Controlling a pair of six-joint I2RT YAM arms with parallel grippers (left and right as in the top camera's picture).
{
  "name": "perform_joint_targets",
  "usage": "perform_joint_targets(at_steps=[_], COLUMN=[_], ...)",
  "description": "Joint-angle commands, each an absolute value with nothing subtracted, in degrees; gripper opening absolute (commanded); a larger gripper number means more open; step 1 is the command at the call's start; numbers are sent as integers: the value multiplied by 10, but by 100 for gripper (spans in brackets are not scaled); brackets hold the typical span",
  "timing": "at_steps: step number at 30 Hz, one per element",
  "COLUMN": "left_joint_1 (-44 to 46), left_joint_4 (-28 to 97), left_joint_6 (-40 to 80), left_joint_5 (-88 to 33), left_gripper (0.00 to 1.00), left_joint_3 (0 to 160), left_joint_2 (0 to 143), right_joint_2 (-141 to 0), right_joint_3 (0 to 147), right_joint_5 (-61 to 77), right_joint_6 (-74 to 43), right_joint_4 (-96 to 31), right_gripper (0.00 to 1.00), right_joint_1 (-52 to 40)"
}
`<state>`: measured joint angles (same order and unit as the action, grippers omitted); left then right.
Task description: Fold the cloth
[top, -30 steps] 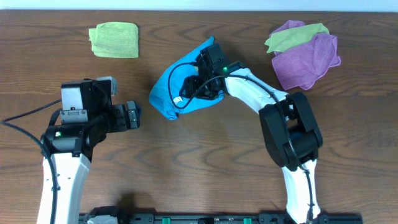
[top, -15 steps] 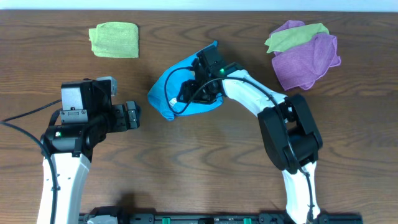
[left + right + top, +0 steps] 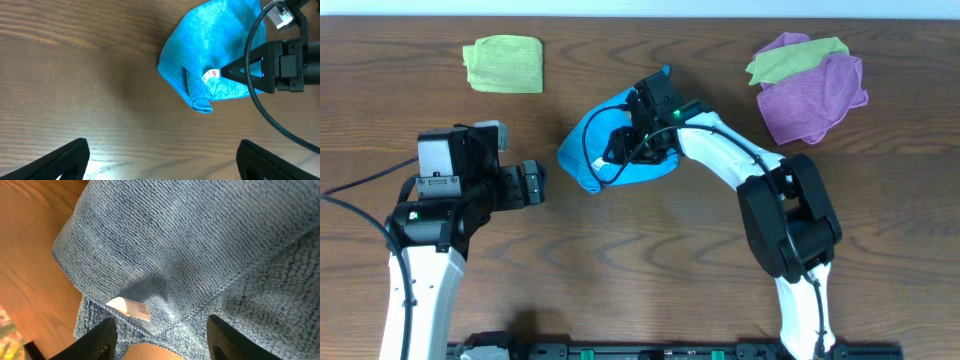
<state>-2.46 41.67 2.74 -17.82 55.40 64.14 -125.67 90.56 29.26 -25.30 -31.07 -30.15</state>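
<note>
Overhead, the left arm (image 3: 425, 262) is sitting nearest me at the near-left of the desk (image 3: 640, 290), pointing right toward the cloth (image 3: 582, 150). The left wrist view is showing its jaws standing wide apart, with only bare wood between them.

A little farther in, the cloth is lying bunched near the middle of the desk, apart from those jaws. Its long axis is running slantwise from a near-left end up to a far-right tip. The tag (image 3: 211, 75) is showing at the near-left end, beside a turned-over hem.

The right arm (image 3: 720, 150) is reaching in from the right and hanging directly over the cloth's middle. In the right wrist view its jaws are standing apart, straddling a hem line just past the tag and clamping nothing that I can make out. So the right arm is by far the nearer one. I'd judge the next move is turning on that slant: taking one end and carrying it along the axis to the other.

Farthest back, a green cloth (image 3: 503, 64) is lying far left and a purple-and-green pile (image 3: 815, 95) far right.
</note>
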Motion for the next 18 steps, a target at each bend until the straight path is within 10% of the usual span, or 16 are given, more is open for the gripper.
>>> perform_joint_targets(at_steps=[1, 18], left_joint_1=[-22, -22], left_joint_4=[413, 412], left_joint_6=[19, 19], left_joint_5=[-174, -174], left_gripper=[95, 95], left_joint_3=[564, 564], left_joint_2=[644, 644], right_joint_2=[-1249, -1267], right_joint_3=[902, 902], right_joint_5=[280, 255], right_joint_6=[-239, -230], right_joint_4=[-306, -298], right_gripper=[59, 59], right_joint_1=[-316, -335])
